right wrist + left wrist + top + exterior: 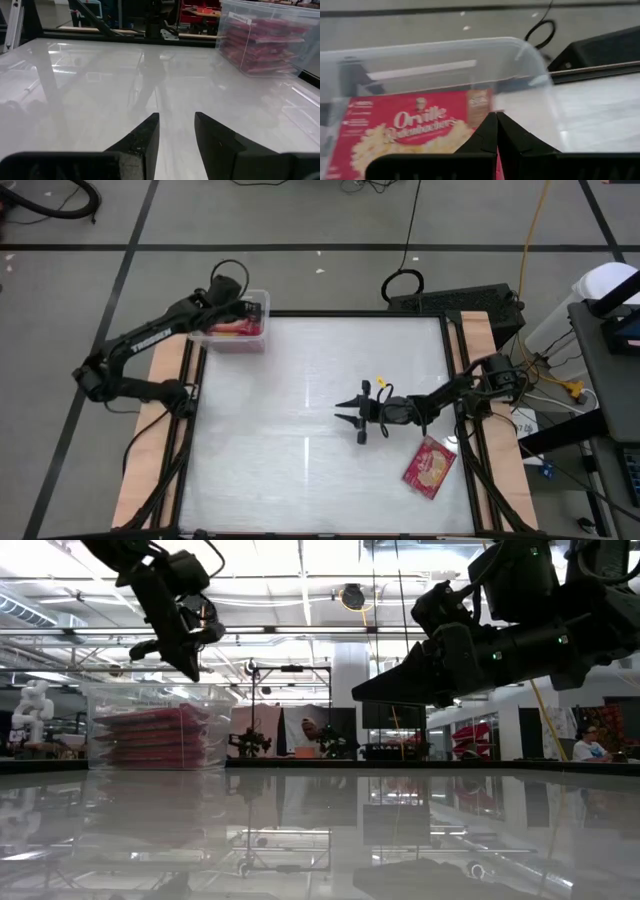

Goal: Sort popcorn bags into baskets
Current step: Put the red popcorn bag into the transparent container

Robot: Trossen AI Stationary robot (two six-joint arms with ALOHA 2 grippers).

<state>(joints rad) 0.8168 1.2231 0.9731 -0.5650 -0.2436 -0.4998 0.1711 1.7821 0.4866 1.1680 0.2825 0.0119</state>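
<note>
Lower right of high view: popcorn bag (429, 467) lying diagonal, just beside spread, empty right gripper (352, 418); left gripper (252, 311) pressed together over basket (232, 342).

— What lies around the table?

— Grey floor (300, 215) crossed by dark lines, a black cable (412, 230) trailing down from the upper middle.

— And in the level view?

— Bright ceiling lights (300, 560), a white pillar (350, 680) at centre, a seated person (590, 745) at far right.
</note>
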